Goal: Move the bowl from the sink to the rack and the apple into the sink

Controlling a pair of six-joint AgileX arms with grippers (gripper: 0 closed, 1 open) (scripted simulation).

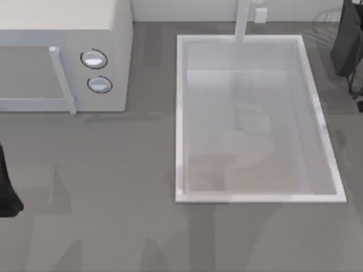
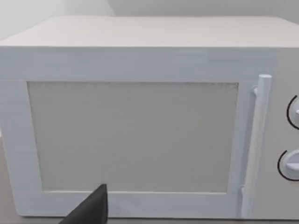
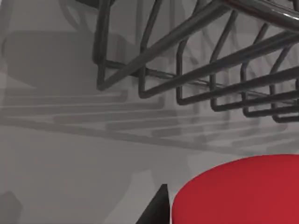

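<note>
my right gripper [image 3: 161, 205] hangs close to the apple [image 3: 238, 191] beside the rack [image 3: 201, 70]; grip unreadable.

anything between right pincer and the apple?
Nothing visible. In the right wrist view the apple lies right against the side of a dark pincer fingertip. The wire rack stands beyond the apple, not in the path.

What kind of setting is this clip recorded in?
Most likely a simulated kitchen counter. A white sink with a tap post sits beside a white microwave with two round knobs, and a dark wire rack stands on the grey surface next to a red apple.
</note>
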